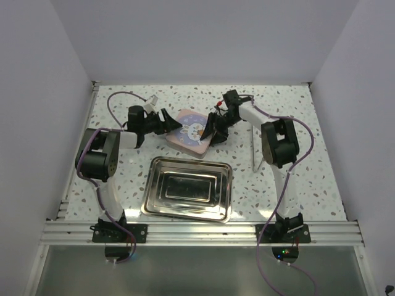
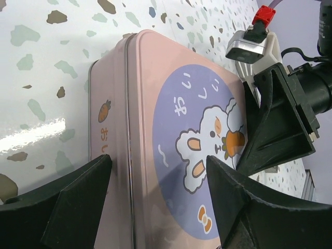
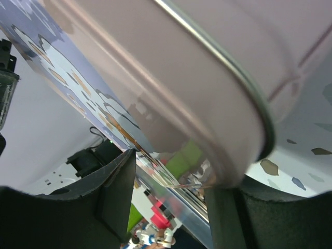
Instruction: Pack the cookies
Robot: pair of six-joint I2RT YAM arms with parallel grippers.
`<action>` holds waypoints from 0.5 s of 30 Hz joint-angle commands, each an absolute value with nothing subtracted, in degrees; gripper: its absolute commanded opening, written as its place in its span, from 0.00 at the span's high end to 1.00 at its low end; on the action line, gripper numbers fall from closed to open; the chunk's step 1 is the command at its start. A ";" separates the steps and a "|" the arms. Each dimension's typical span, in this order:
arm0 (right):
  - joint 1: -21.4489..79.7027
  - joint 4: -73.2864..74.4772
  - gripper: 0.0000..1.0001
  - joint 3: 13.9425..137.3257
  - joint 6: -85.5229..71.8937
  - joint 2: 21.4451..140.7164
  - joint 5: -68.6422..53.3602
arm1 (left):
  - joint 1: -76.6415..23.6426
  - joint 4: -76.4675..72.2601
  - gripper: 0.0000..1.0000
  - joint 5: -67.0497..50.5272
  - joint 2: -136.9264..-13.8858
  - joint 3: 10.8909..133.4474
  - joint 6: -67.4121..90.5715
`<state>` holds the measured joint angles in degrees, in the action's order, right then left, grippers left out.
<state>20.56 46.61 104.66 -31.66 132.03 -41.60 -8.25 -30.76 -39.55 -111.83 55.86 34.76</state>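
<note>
As the tin's [image 2: 109, 129] lid [image 2: 197, 129] wants lifting, left gripper's [image 2: 158, 161] jaws gape empty — right gripper's [image 3: 174, 174] half-shut round its rim, hold unclear.

The scene is lit brightly and evenly from above, glare is thrown on the glossy table [image 2: 36, 132] and the steel tray [image 1: 150, 192], and the tin [image 3: 207, 57] is blurred in the right wrist view.

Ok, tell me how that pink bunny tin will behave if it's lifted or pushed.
The pink tin looks rigid: metal walls with a rolled rim, so it probably won't flex. Its glossy paint on the shiny table suggests it will slide rather than tip, being flat and low.
</note>
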 commanded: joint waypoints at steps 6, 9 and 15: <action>19.95 31.73 0.46 109.51 -38.23 134.03 -42.63 | -10.46 -24.35 0.11 -44.83 -112.76 54.66 34.98; 19.95 32.87 0.46 110.39 -37.97 134.38 -42.45 | -10.46 -23.12 0.10 -44.47 -113.82 56.07 34.63; 20.04 31.64 0.46 109.60 -39.72 134.47 -42.54 | -10.46 -20.66 0.09 -42.72 -115.40 58.01 34.01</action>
